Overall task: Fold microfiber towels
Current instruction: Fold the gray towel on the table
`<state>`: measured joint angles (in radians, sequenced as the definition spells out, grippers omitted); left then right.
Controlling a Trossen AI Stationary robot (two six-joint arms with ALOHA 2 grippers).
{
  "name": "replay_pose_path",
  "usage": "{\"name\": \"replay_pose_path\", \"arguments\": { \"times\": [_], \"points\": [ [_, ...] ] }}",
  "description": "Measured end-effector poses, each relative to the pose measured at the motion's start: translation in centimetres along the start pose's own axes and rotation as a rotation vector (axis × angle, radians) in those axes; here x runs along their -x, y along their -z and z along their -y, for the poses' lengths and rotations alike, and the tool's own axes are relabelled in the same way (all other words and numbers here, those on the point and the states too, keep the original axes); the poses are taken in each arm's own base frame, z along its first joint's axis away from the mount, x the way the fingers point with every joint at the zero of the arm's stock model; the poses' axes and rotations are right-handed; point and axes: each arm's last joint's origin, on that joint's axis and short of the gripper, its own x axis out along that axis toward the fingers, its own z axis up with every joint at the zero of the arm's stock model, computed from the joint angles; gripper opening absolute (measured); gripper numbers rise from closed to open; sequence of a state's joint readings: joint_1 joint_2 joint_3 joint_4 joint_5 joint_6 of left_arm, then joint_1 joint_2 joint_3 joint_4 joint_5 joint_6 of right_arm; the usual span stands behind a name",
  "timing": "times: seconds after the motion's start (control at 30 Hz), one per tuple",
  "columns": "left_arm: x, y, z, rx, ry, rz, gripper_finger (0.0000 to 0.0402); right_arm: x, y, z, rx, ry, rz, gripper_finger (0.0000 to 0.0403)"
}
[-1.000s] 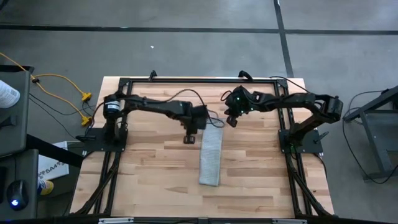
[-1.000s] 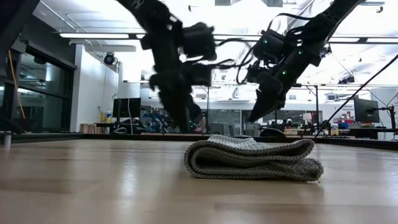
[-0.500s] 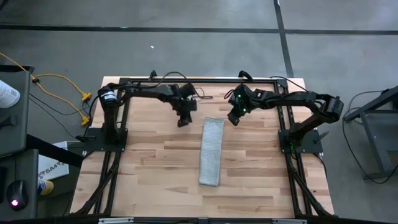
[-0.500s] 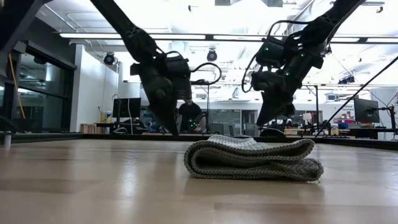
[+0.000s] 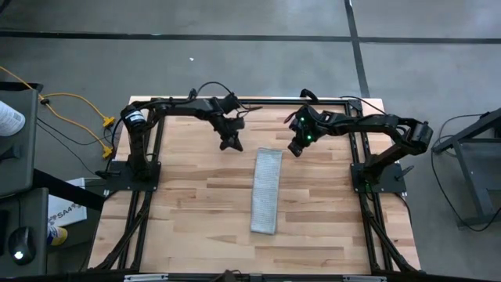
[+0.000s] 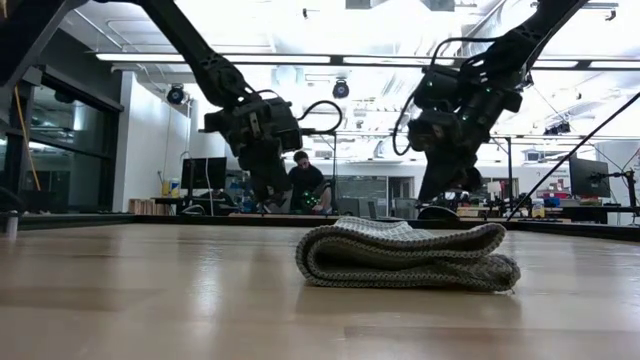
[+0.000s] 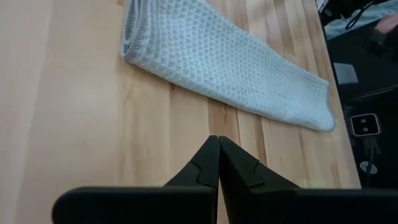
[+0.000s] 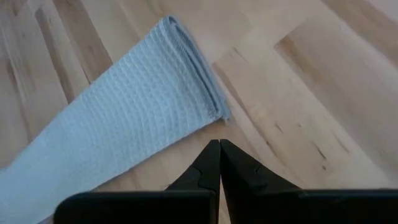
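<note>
The microfiber towel [image 5: 266, 190] lies near the middle of the wooden counter [image 5: 188, 211], folded into a long narrow strip of light grey waffle-weave cloth, its layers stacked with rounded edges. The left claw [image 5: 229, 144] and the right claw [image 5: 295, 150] hang above the counter beside the strip's far end, both fully closed and holding nothing.

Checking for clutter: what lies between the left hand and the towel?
Only bare wooden tabletop, seen from above between left hand and towel.
</note>
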<state>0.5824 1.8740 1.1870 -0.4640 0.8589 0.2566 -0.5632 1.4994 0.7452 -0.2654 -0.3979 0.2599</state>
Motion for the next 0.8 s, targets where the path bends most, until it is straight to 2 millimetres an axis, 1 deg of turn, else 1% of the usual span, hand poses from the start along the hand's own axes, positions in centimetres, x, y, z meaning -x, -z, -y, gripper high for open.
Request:
{"name": "replay_pose_path", "arguments": {
  "times": [0.2,0.27,0.37,0.43,0.53,0.6,0.67,0.8],
  "points": [
    [-0.8,-0.1,0.6,-0.026,-0.003,-0.017,0.0004,0.0,0.2,0.0,-0.026,0.003,-0.015,0.0002],
    [-0.9,-0.2,0.7,-0.036,-0.024,-0.02,0.0014,0.0,0.2,0.0,-0.036,0.002,-0.015,0.0002],
    [-1.3,-0.3,0.8,-0.049,-0.107,-0.043,0.0039,-0.3,0.3,-0.2,-0.045,0.0,-0.03,0.0012],
    [-1.6,-0.3,0.9,-0.054,-0.145,-0.059,0.0061,-0.6,0.5,-0.3,-0.051,0.005,-0.047,0.0029],
    [-2.0,-0.2,1.3,-0.057,-0.143,-0.077,0.0091,-1.5,0.7,-0.8,-0.033,-0.003,-0.062,0.0064],
    [-2.3,-0.1,1.3,-0.056,-0.138,-0.088,0.0105,-2.1,0.9,-1.1,-0.041,0.013,-0.075,0.0089],
    [-2.5,0.3,1.2,-0.053,-0.133,-0.101,0.0109,-2.9,1.2,-1.3,-0.045,0.044,-0.085,0.0112],
    [-3.1,2.2,0.7,-0.045,-0.116,-0.109,0.0101,-3.9,1.6,-1.2,-0.078,0.075,-0.107,0.0152]
  ]
}}
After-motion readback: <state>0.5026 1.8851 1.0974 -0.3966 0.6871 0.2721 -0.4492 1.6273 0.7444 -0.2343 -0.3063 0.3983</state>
